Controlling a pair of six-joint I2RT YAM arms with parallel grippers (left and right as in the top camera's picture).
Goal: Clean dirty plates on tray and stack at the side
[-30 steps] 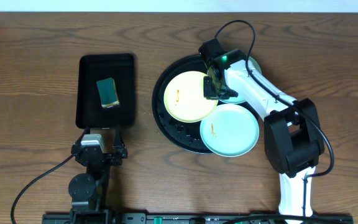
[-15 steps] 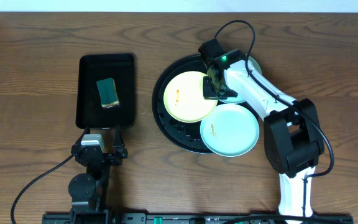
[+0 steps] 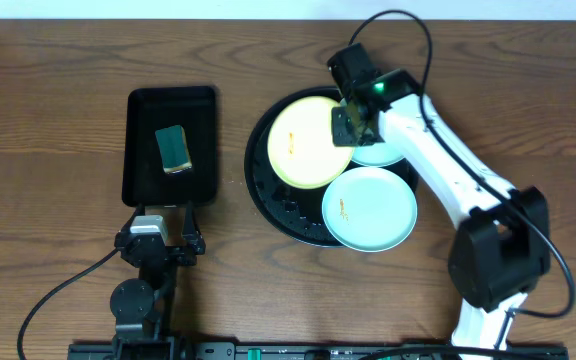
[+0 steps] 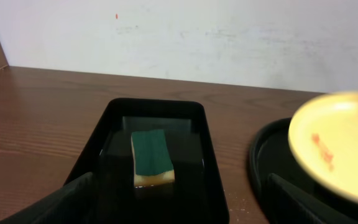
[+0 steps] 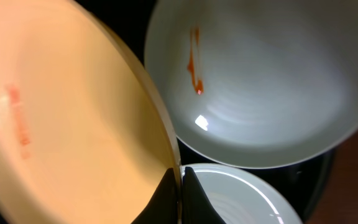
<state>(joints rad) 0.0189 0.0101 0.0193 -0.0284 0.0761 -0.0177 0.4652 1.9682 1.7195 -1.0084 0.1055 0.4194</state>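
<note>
wooden desk [image 3: 48, 60] carries everything. biggest thing on it is the round black tray [image 3: 256, 178], just right of the desk's middle. the smaller rectangular tray [image 3: 138, 110] sits left of the desk's middle, apart from the round one.

two plates are on the round tray, and a third is held above it:
- yellow plate [image 3: 303, 155], over the far-left part of the tray, orange-brown smear on it, lifted wholly up off the tray.
- near mint-blue plate [image 3: 373, 212], near-right edge of the tray, overhanging the rim, also smeared.
- far mint-blue plate [image 3: 376, 156], far-right edge, mostly hidden under the right arm, can't tell if dirty.

green sponge [image 3: 174, 147] lies in the middle of the rectangular tray, untouched.

right gripper [image 3: 348, 125] is over the round tray's far side, fingers [image 5: 194, 193] pinched tight on the yellow plate's right rim. left gripper [image 3: 160, 222] sits by the desk's near edge, just at the rectangular tray's near end. its fingers [image 4: 61, 199] are spread wide, holding nothing, facing the sponge.

step looks like picking up the first dirty plate. nothing is cleaned and there is no stack at the side yet. next move probably calls for carrying the yellow plate clear of the other two without the thin rim slipping from the pinch. then the smeared face has to be held toward the left side while the left gripper goes down on the sponge to wipe it.
</note>
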